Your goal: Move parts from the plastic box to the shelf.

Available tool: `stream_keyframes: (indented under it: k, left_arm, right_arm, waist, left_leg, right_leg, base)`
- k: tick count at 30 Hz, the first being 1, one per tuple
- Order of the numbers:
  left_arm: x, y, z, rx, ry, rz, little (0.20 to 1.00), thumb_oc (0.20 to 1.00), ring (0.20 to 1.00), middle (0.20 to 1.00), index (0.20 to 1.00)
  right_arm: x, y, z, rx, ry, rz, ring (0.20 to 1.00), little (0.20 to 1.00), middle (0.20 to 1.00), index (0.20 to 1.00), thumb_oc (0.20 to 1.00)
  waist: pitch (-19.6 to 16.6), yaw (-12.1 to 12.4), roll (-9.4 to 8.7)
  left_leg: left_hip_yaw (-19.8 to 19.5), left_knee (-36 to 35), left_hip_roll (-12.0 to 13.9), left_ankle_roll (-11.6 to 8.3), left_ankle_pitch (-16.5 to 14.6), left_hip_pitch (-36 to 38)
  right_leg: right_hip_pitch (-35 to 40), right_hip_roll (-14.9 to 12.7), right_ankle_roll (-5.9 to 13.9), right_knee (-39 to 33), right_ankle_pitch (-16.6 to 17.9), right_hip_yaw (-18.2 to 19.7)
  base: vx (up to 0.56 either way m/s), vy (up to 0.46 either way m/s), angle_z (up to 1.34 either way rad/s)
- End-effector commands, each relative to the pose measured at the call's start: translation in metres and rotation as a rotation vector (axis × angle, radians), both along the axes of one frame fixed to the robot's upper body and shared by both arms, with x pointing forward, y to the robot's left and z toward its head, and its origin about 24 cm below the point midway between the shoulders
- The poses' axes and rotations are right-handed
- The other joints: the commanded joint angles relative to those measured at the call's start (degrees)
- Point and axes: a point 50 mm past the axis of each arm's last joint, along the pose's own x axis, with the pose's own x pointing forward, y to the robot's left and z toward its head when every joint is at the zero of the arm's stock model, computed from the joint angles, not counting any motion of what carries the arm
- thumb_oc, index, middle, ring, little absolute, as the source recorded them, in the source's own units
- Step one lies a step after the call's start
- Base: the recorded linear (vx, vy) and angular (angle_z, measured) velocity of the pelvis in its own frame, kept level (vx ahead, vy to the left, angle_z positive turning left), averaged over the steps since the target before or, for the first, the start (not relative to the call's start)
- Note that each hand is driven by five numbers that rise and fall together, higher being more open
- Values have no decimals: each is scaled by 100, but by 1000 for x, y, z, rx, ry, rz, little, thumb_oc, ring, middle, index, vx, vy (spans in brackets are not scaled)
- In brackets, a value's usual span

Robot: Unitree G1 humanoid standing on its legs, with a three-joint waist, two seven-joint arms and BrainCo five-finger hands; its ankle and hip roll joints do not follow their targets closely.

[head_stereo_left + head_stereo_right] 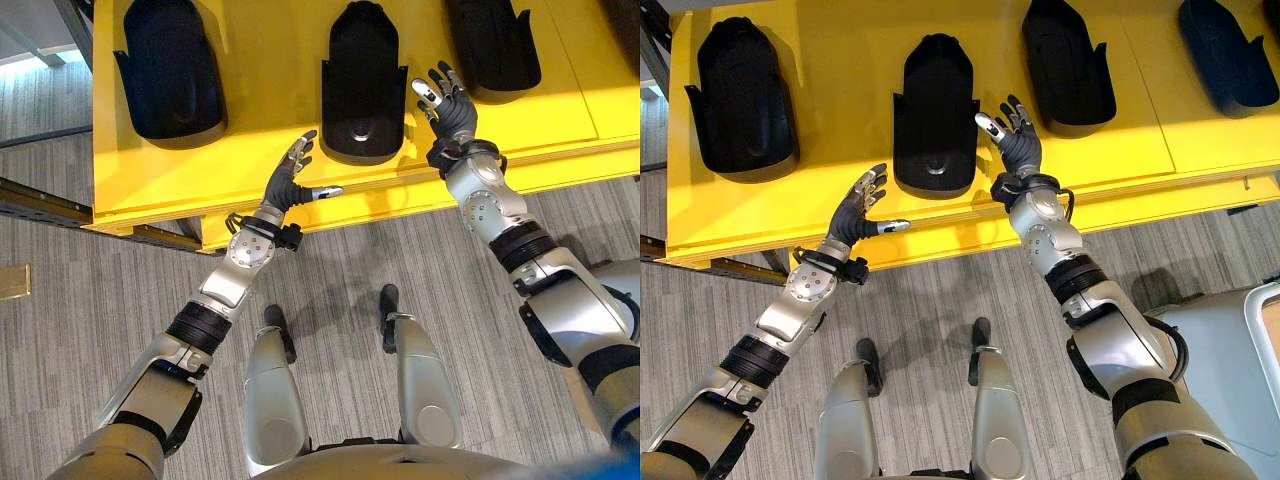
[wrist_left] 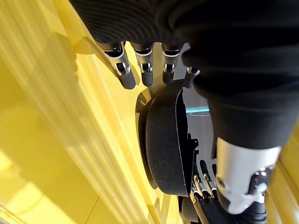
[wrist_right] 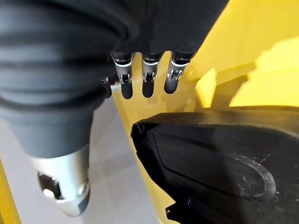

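Yellow shelf (image 1: 260,100) carries several black parts, middle part (image 1: 362,85) lying between both hands | left hand (image 1: 288,182) and right hand (image 1: 452,110) fingers spread, holding nothing | placement looks finished; plastic box partly in view at the right, remaining parts unknown.

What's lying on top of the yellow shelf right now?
Four black moulded parts lie in a row on the yellow shelf; the second from the left sits between the open left hand and right hand. Anything beneath the parts is covered.
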Motion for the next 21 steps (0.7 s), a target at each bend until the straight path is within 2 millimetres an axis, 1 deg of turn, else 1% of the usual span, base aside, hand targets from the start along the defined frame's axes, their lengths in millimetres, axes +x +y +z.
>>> stream_keyframes:
  k: [1, 9, 21]
  left_arm:
    - [-15, -6, -5, 11, 1, -74, 1000, 1000, 1000, 1000, 1000]
    - [-17, -10, -1, 4, -17, -95, 1000, 1000, 1000, 1000, 1000]
    - [-20, -12, 2, -7, -32, -108, 1000, 1000, 1000, 1000, 1000]
  right_arm:
    - [3, 6, 45, 51, -123, -6, 1000, 1000, 1000, 1000, 1000]
    - [6, 18, 49, 73, -116, 10, 1000, 1000, 1000, 1000, 1000]
    - [8, 31, 47, 85, -92, 34, 1000, 1000, 1000, 1000, 1000]
  waist:
    - [-87, 116, 30]
    - [-30, 183, 66]
    - [-14, 235, 64]
  left_leg:
    - [-538, -456, 147, 5, 602, -356]
    - [-610, -467, 124, 3, 657, -459]
    - [-691, -442, 108, 1, 701, -640]
  right_leg:
    - [191, -354, 184, 53, 20, -53]
    - [86, -336, 157, 172, -44, -79]
    - [-116, -324, 114, 382, -116, -140]
  base:
    - [0, 0, 0]
    - [3, -11, 3]
    - [2, -6, 2]
